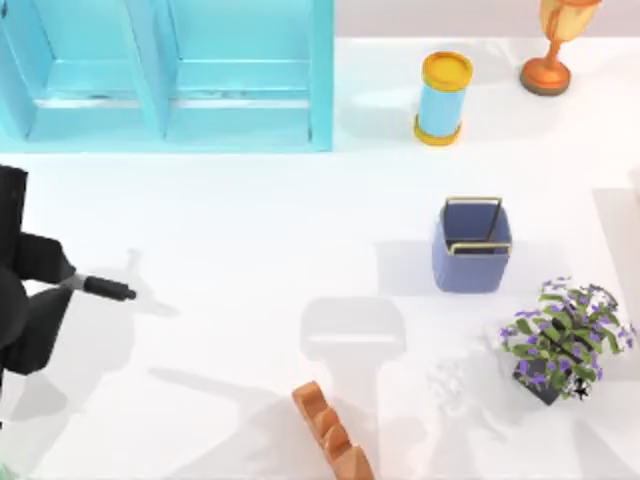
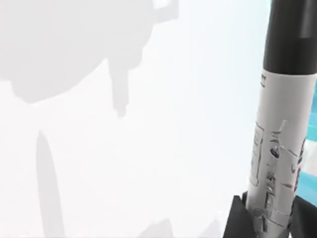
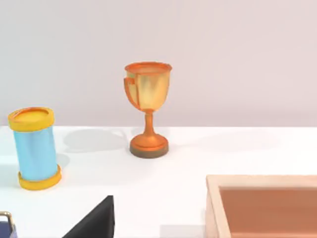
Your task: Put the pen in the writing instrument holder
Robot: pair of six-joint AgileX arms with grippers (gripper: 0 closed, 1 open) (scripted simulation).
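Observation:
My left gripper (image 1: 72,283) hovers over the table's left side, shut on the pen (image 1: 108,289), whose black end sticks out to the right. The left wrist view shows the pen (image 2: 280,148) close up: a white-grey labelled barrel with a black section above, clamped between the dark fingers (image 2: 237,218) of the left gripper (image 2: 267,225). The writing instrument holder (image 1: 470,265), a periwinkle-blue square cup with a thin gold rim, stands upright right of centre, far from the pen. A black part of my right gripper (image 3: 94,223) shows low in the right wrist view.
A turquoise cabinet (image 1: 170,75) fills the back left. A light-blue cylinder with yellow ends (image 1: 443,98) and an orange trophy (image 1: 550,50) stand at the back right. A purple-flowered potted plant (image 1: 562,340) sits beside the holder. An orange ridged piece (image 1: 332,432) lies near the front. A wooden box (image 3: 262,206) is close by.

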